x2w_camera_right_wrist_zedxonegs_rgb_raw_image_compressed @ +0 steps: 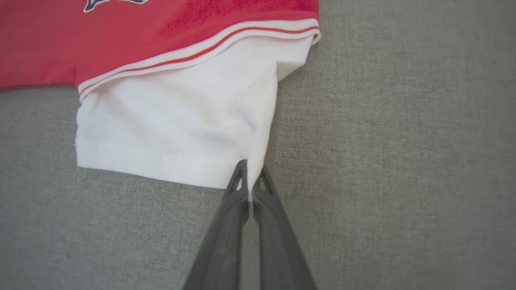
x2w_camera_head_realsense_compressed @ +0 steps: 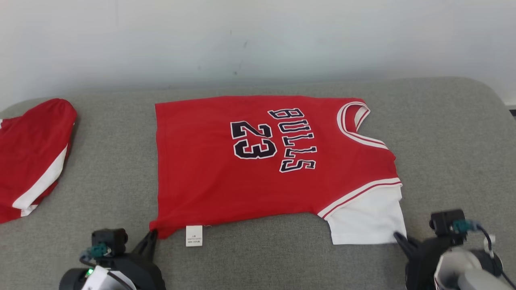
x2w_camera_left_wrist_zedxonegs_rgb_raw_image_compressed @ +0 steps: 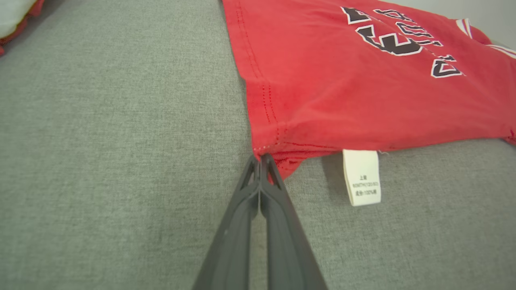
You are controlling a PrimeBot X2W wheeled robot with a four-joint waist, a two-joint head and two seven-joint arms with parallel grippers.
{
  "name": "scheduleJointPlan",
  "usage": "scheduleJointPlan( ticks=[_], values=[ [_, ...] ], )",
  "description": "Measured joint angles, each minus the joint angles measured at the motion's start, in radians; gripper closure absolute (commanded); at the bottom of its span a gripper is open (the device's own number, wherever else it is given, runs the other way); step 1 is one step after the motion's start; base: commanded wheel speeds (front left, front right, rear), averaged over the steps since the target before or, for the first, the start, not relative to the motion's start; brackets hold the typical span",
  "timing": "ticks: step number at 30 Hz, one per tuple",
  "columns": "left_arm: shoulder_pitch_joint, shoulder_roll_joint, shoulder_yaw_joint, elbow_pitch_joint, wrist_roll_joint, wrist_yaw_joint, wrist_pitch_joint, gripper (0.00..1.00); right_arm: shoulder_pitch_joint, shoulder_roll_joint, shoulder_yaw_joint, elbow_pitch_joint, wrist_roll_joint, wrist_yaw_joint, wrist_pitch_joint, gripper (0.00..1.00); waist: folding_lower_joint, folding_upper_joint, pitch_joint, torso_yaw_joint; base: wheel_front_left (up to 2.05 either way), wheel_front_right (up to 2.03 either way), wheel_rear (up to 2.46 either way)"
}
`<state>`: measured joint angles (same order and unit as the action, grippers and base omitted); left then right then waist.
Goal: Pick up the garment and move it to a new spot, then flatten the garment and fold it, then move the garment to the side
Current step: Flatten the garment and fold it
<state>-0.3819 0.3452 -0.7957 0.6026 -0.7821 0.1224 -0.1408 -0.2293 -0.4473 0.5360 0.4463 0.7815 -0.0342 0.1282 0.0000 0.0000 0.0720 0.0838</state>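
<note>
The garment [x2w_camera_head_realsense_compressed: 242,161] is a red jersey printed "BULLS 23" with a white sleeve [x2w_camera_head_realsense_compressed: 369,219], lying flat on the grey cushioned surface. Its hem is at the left and its collar at the right. My left gripper [x2w_camera_head_realsense_compressed: 152,233] is shut on the near hem corner [x2w_camera_left_wrist_zedxonegs_rgb_raw_image_compressed: 266,151], its fingertips pinching the red fabric. A white care label [x2w_camera_left_wrist_zedxonegs_rgb_raw_image_compressed: 361,177] lies just right of that corner. My right gripper [x2w_camera_head_realsense_compressed: 399,237] is shut on the near corner of the white sleeve [x2w_camera_right_wrist_zedxonegs_rgb_raw_image_compressed: 181,133], with cloth caught between the fingertips [x2w_camera_right_wrist_zedxonegs_rgb_raw_image_compressed: 238,177].
A second red garment with a white stripe [x2w_camera_head_realsense_compressed: 32,157] lies at the far left edge of the surface. A pale wall [x2w_camera_head_realsense_compressed: 258,40] stands behind. Bare grey cushion [x2w_camera_head_realsense_compressed: 451,153] stretches to the right of the jersey and along the near edge.
</note>
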Motion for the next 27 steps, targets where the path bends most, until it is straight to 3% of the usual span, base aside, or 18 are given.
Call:
scheduleJointPlan(
  ticks=[6,8,12,15,18,21,23,25,27],
  values=[
    [-0.115,0.031,0.022,-0.044,-0.02,-0.067,0.061,1.0,-0.173,0.007,-0.001,-0.038,0.006,0.03,0.071,1.0,0.0,0.0,0.039,-0.007,0.0,0.0,0.0],
    [-0.195,0.024,0.055,-0.048,-0.077,-0.107,0.105,1.0,-0.262,0.028,-0.012,-0.031,0.03,0.036,0.113,1.0,0.0001,0.0,0.06,-0.01,0.0,0.0,0.0],
    [-0.427,0.025,0.119,-0.002,-0.125,-0.142,0.201,1.0,-0.504,0.103,-0.04,0.041,0.082,0.041,0.215,1.0,0.0002,0.0001,0.108,-0.016,0.0,0.0,0.0],
    [-0.658,0.03,0.153,0.039,-0.116,-0.14,0.257,1.0,-0.766,0.17,-0.091,0.107,0.085,-0.001,0.249,1.0,0.0003,0.0002,0.148,-0.02,0.0,0.0,0.0],
    [-0.91,0.033,0.2,0.049,-0.053,-0.123,0.253,1.0,-0.997,0.225,-0.221,0.079,0.014,-0.052,0.171,1.0,0.0004,0.0002,0.19,-0.023,0.0,0.0,0.0],
    [-1.087,0.021,0.256,-0.008,-0.043,-0.114,0.186,1.0,-1.196,0.258,-0.261,0.079,0.014,-0.055,0.064,1.0,0.0002,0.0001,0.232,-0.022,0.0,0.0,0.0],
    [-1.118,0.015,0.258,-0.068,-0.024,-0.114,0.143,1.0,-1.274,0.245,-0.26,0.041,0.012,-0.029,0.009,1.0,0.0001,0.0,0.261,-0.018,0.0,0.0,0.0],
    [-1.077,0.031,0.256,-0.134,0.001,-0.114,0.11,1.0,-1.271,0.22,-0.241,-0.018,0.005,0.019,-0.028,1.0,0.0001,0.0001,0.29,-0.012,0.0,0.0,0.0],
    [-0.984,0.049,0.246,-0.16,0.013,-0.115,0.055,1.0,-1.178,0.201,-0.226,-0.037,0.008,0.088,-0.066,1.0,0.0001,0.0001,0.315,-0.003,0.0,0.0,0.0]
  ],
)
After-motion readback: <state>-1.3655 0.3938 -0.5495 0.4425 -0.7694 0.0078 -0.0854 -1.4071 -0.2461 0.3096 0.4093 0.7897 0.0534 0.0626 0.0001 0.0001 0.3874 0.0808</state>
